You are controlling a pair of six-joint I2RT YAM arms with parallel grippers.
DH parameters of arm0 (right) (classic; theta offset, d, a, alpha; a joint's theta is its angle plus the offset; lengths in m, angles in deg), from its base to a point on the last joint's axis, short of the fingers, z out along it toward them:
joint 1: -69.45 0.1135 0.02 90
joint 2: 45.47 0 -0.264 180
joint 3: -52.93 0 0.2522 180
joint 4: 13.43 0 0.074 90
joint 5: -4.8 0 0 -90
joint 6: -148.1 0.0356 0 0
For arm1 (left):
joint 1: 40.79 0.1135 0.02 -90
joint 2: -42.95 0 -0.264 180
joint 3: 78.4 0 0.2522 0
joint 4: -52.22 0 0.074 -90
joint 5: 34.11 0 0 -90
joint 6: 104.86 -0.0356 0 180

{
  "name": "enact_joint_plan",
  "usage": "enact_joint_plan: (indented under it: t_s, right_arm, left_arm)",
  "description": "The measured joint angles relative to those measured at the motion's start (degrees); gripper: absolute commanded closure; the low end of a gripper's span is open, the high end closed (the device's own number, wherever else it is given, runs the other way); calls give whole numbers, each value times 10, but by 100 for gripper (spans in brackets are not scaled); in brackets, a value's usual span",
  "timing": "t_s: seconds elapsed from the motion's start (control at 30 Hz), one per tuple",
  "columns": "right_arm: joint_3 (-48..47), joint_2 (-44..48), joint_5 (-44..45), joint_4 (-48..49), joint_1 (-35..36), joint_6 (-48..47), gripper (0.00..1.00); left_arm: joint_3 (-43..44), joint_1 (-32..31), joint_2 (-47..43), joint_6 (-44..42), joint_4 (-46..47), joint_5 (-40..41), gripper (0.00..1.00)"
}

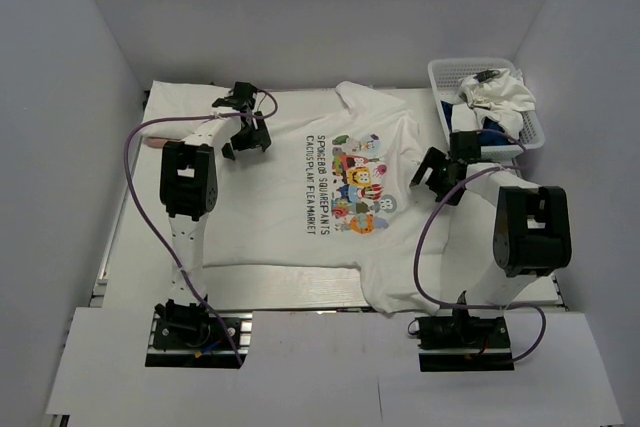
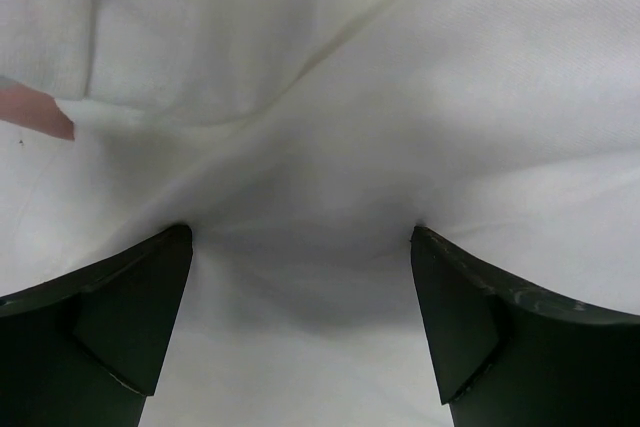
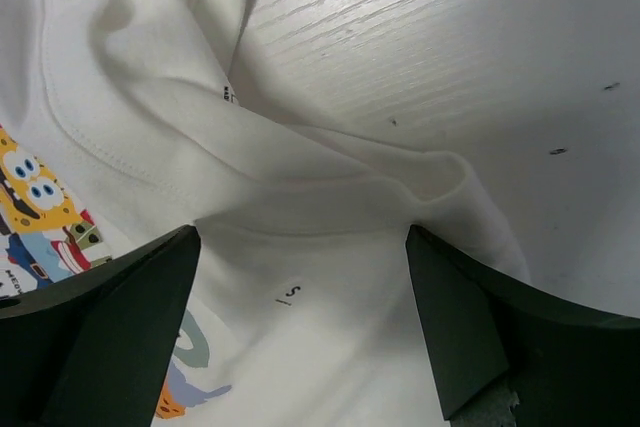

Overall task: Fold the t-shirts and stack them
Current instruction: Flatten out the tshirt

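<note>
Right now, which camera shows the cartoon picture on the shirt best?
The top camera: the whole cartoon picture shows, lettering beside it, on the spread-out shirt. The right wrist camera catches only its edge, yellow faces at the left. The left wrist camera shows just plain white cloth.

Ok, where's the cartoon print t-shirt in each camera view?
Top external: cartoon print t-shirt spread flat across the middle of the table.
Left wrist: plain white cloth fills the frame, apparently this shirt; no print visible.
Right wrist: its collar and chest fill the left and bottom, under the open right claw.
Shared landmark: the cartoon print, at the right wrist view's left edge.
</note>
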Motion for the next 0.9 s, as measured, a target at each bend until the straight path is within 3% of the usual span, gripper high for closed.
enact_joint_plan:
  t_s: [0.37, 0.53, 0.77, 0.9]
  right_arm:
    - [40, 45, 43, -21, -52, 48, 10]
    - [48, 86, -9, -81, -47, 0, 10]
    - [-141, 88, -26, -99, 12, -66, 10]
    - [-244, 36, -11, -89, 33, -81, 10]
  left_arm:
    - [-22, 2, -15, 40, -17, 21, 0]
    - [-24, 2, -18, 18, -14, 1, 0]
    - [-21, 1, -39, -21, -5, -71, 0]
    - [-23, -3, -92, -27, -6, -95, 0]
